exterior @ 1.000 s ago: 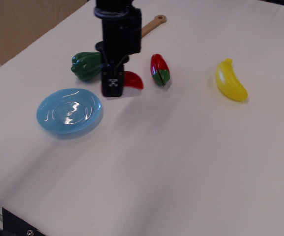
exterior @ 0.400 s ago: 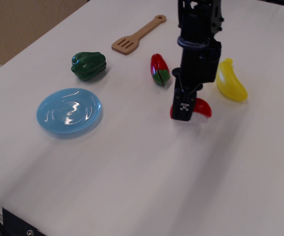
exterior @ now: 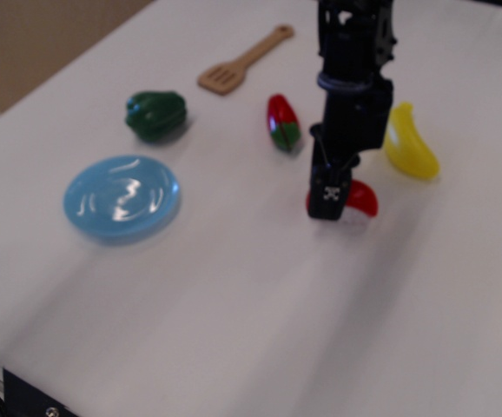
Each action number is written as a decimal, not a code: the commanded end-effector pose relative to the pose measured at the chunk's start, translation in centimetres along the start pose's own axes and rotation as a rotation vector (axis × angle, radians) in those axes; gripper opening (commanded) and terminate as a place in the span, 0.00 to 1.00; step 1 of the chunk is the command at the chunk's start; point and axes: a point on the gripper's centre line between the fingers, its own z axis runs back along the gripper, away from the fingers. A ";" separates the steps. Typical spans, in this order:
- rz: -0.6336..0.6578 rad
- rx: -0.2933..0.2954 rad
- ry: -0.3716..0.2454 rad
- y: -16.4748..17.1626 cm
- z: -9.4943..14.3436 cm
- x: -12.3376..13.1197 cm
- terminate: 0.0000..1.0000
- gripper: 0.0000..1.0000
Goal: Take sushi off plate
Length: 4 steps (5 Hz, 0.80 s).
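The light-blue plate (exterior: 121, 197) lies on the white table at the left with nothing on it. The sushi (exterior: 359, 199), red top over a white base, is far right of the plate, low at the table surface. My black gripper (exterior: 327, 198) hangs from above and is shut on the sushi's left end; the finger in front hides part of it. I cannot tell whether the sushi touches the table.
A yellow banana (exterior: 411, 143) lies just right of the arm. A red-and-green split vegetable (exterior: 281, 122) lies to its left. A green pepper (exterior: 156, 115) sits behind the plate, and a wooden spatula (exterior: 242, 61) lies at the back.
My gripper has carried the sushi from beside the pepper rightward across the table to near the banana. In the last half second it barely moved.
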 end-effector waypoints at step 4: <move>0.106 0.126 -0.117 -1.1 9.0 -2.8 1.00 1.00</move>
